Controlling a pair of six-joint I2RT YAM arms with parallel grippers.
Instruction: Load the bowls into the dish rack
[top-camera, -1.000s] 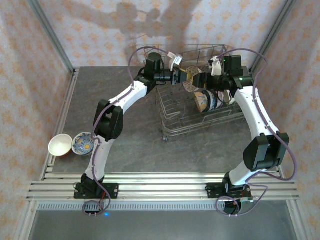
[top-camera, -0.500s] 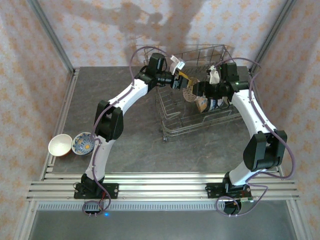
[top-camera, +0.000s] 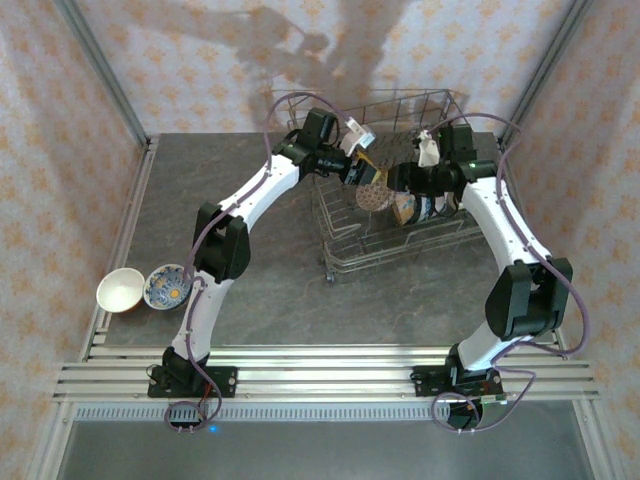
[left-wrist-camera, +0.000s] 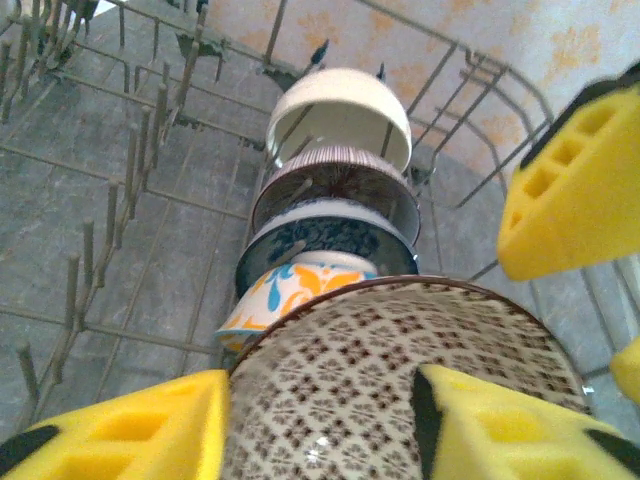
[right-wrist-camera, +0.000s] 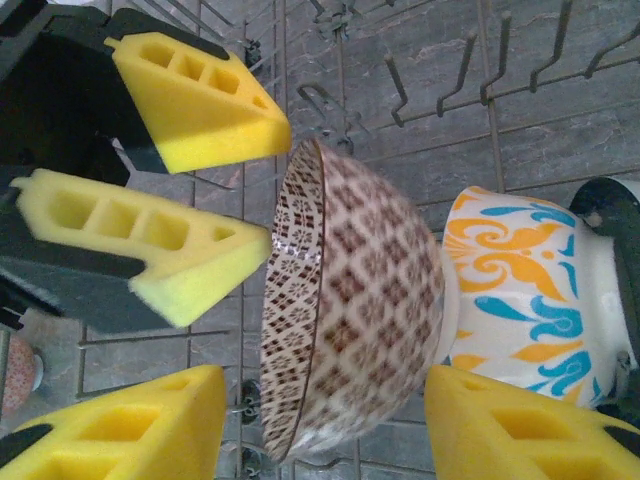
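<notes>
Surface (top-camera: 260, 250), grey, stone-patterned.

1. Plain cream bowl (top-camera: 120, 289): at 8 o'clock on the surface, upright, outside the rack.
2. Blue-patterned bowl (top-camera: 166, 287): at 3 o'clock of item 1, rims meeting, upright.
3. Left hand (left-wrist-camera: 320, 430): inside the rack, yellow pads (right-wrist-camera: 200, 95) parted and holding nothing, their tips just beside the rim of item 4.
4. Brown-lattice bowl (right-wrist-camera: 350, 300): on edge among the tines, its foot against item 6.
5. Wire dish rack (top-camera: 345, 255): at 1 o'clock on the surface.
6. Row on edge in the rack, from the brown-lattice bowl outward: orange-and-blue bowl (left-wrist-camera: 300, 290), dark blue bowl (left-wrist-camera: 330, 235), brown-striped bowl (left-wrist-camera: 335, 180), white bowl (left-wrist-camera: 340, 105).
7. Right hand (right-wrist-camera: 325, 420): open, pads either side of item 4, with a gap at the rim side; nothing clamped.
</notes>
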